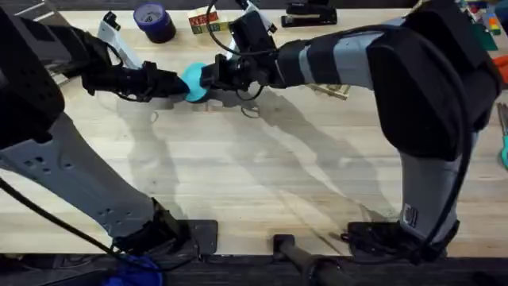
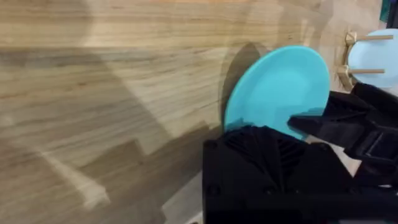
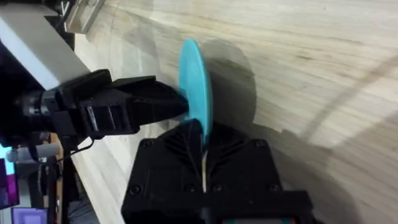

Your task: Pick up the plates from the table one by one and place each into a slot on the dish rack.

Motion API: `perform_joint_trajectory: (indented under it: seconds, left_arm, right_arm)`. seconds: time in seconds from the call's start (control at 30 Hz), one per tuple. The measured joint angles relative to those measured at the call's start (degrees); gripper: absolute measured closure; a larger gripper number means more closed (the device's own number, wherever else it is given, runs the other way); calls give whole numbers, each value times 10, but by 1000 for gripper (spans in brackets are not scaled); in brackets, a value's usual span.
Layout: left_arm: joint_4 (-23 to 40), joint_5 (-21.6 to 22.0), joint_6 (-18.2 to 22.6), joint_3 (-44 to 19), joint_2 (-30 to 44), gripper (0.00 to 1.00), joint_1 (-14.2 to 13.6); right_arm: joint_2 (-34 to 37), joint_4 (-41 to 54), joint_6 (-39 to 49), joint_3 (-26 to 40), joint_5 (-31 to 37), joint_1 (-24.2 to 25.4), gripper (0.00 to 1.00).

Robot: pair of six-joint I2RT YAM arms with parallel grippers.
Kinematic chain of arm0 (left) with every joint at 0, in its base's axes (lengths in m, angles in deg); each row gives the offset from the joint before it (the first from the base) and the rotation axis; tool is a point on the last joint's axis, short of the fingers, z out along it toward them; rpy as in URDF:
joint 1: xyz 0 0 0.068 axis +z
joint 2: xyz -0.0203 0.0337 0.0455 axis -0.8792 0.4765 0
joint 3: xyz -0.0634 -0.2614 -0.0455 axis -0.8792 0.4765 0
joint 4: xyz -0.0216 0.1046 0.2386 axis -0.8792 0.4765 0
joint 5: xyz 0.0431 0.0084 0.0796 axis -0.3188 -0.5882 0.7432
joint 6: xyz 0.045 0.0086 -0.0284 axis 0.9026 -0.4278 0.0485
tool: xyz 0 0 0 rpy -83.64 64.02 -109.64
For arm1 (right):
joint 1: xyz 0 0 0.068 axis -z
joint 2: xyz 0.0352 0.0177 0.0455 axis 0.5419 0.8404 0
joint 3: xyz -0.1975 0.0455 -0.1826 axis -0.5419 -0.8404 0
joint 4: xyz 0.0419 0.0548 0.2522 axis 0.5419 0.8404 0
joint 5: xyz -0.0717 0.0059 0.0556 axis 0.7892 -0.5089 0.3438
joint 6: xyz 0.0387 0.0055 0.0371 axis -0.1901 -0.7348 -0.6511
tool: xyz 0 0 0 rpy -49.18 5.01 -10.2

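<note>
- The table (image 1: 262, 183) is a broad light plank top with clear grain; most of its near and middle area lies bare, crossed by the arms' shadows.
- The right arm reaches from its base at the lower right up and across to the far middle of the table; the left arm rises from the lower left and reaches toward the same spot from the other side.
- The two grippers meet there; the left gripper (image 1: 181, 84) and the right gripper (image 1: 208, 78) stand on opposite sides of one turquoise plate (image 1: 193, 83).
- That plate is held on edge, above the table, near its far side; in the right wrist view the turquoise plate (image 3: 198, 87) shows edge-on, upright, its lower rim pinched in the right gripper (image 3: 202, 144), whose fingers are closed on it.
- In the left wrist view the plate's face (image 2: 280, 90) shows round and whole; the left gripper (image 2: 292, 140) is clamped on its lower edge, and the other arm's dark fingers touch the rim beside it.
- The dish rack (image 2: 349, 59), of pale wooden pegs, stands well to the right of the held plate; a paler blue plate (image 2: 376, 56) sits upright in it.
- A dark blue tape roll (image 1: 154, 21) stands at the far edge of the table, well apart from the grippers.
</note>
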Motion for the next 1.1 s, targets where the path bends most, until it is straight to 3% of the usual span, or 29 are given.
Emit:
perform_joint_trajectory:
  seconds: [0.33, 0.63, 0.9, 1.1]
  left_arm:
    - [65, 37, -12, -54, 15, 960, -8]
    - [111, 149, -13, -107, 10, 960, -15]
    - [118, 198, -12, -112, -90, 960, -13]
    - [125, 222, -20, -118, -171, 960, -13]
  right_arm:
    - [0, -3, 0, 0, -5, 0, 971]
    - [0, -5, 0, 0, -13, 7, 970]
    - [-1, 25, 38, 21, -12, 26, 970]
    - [-13, 136, 113, 78, -12, 31, 970]
